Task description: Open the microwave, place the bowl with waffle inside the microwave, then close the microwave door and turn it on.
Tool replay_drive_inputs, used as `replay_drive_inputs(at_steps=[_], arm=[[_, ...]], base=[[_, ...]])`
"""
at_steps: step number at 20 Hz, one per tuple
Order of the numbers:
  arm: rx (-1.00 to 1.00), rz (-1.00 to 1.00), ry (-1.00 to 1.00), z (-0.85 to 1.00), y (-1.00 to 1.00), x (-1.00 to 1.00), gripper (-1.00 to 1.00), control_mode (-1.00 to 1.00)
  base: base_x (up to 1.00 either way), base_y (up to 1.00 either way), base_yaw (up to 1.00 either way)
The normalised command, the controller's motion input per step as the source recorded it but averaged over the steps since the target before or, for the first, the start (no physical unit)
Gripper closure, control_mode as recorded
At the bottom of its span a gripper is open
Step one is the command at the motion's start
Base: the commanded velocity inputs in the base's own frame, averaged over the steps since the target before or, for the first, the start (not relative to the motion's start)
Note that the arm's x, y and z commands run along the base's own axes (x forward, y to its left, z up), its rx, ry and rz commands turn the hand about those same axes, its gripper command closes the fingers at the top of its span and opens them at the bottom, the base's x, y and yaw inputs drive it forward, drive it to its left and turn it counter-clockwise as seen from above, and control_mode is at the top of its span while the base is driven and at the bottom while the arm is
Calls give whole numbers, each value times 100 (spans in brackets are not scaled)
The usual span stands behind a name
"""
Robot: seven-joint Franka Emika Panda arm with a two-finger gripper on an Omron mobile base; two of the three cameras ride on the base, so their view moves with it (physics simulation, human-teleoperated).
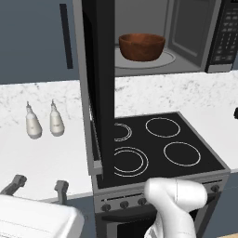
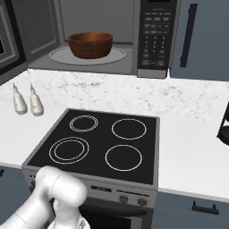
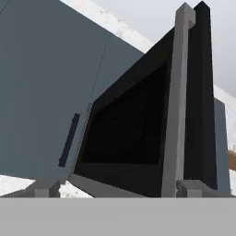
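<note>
Microwave (image 2: 147, 40) is open, cavity exposed. Bowl (image 2: 90, 44) sits upright on the round turntable (image 2: 117, 56) inside the cavity, roughly centred; contents aren't visible from either base view. Microwave door (image 1: 98, 88) is swung out wide to the left, edge-on in the left base view and hanging out over the left side of the stovetop (image 2: 98, 143). Button panel (image 2: 154, 36) is on the right side of the cavity.

Hand view looks at the door's dark glass and grey frame from close up; the fingers (image 3: 191, 188) are spread wide, gripping nothing, with the door's grey edge just above the right tip. Arm elbow sits low in front of the stove.

Two white shakers (image 1: 44, 122) stand side by side on the surface (image 1: 51, 153) left of the stovetop.
</note>
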Motion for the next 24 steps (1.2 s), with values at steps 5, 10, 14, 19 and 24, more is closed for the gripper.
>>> replay_drive_inputs(at_steps=[5,10,14,19,24], arm=[[0,-31,-21,0,-1,100,-100,-100],[1,-25,-13,0,0,100,-100,-100],[0,-5,-5,0,0,85,-100,-100],[0,0,0,0,0,50,-100,-100],[13,3,0,3,-49,29,-100,-100]], base=[[0,0,0],[0,0,0],[0,0,0],[0,0,0],[0,0,0]])
